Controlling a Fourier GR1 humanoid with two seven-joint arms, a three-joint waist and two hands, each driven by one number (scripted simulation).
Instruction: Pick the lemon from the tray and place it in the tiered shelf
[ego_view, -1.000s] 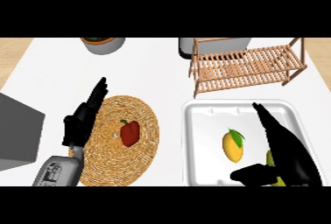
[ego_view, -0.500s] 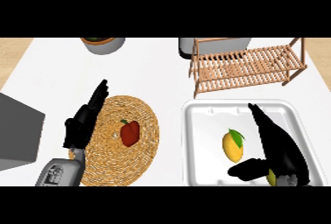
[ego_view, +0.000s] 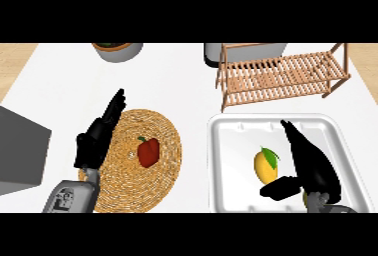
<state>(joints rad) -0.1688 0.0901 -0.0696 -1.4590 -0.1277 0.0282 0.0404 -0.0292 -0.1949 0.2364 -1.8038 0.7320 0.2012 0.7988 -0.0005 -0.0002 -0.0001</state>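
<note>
Lemon (ego_view: 266, 165) sits mid-tray (ego_view: 235, 150), lower right of frame, long axis vertical, just left of right hand (ego_view: 306, 162); fingers straight, nothing gripped. Left hand (ego_view: 98, 137) open, far left. Shelf (ego_view: 280, 77) above.

No text, label, brand, number or sign can be read anywhere in the head view.
</note>
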